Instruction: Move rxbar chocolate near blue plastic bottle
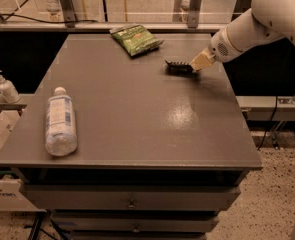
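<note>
The rxbar chocolate [178, 66] is a small black wrapper at the back right of the grey table [137, 114]. My gripper [199, 63] reaches in from the right and is shut on the bar's right end, holding it slightly tilted just off the tabletop. The blue plastic bottle [60, 129], clear with a white cap and a pale blue label, lies on its side near the table's front left corner, far from the bar.
A green snack bag [136, 39] lies at the back centre, just left of the bar. A small white pump dispenser [6, 86] stands on a ledge left of the table. Drawers run below the table's front edge.
</note>
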Tool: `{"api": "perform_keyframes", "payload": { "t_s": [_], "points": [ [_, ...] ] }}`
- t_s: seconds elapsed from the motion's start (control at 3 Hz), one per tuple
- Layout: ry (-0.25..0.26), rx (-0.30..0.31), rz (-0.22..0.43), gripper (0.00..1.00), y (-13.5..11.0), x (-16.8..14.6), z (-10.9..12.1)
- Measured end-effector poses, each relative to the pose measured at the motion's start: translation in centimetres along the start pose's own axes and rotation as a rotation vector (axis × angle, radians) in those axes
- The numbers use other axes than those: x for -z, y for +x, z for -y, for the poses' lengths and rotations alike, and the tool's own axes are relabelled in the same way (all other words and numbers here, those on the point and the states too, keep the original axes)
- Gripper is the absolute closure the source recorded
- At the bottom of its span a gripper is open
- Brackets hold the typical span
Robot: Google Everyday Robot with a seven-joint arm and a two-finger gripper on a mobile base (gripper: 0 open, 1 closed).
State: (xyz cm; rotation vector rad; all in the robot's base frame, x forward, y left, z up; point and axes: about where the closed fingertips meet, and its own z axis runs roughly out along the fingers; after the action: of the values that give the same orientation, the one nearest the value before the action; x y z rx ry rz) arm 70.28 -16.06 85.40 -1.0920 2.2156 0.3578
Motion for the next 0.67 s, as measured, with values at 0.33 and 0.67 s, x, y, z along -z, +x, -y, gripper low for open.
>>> {"api": "perform_keyframes", "payload": {
  "t_s": [0.33, 0.67],
  "points": [
    [-0.023, 0.017, 0.034, 1.00, -0.7, 1.7, -1.6],
    [-0.079, 0.037, 0.078, 1.00, -1.6, 3.0, -4.4]
  ]
}}
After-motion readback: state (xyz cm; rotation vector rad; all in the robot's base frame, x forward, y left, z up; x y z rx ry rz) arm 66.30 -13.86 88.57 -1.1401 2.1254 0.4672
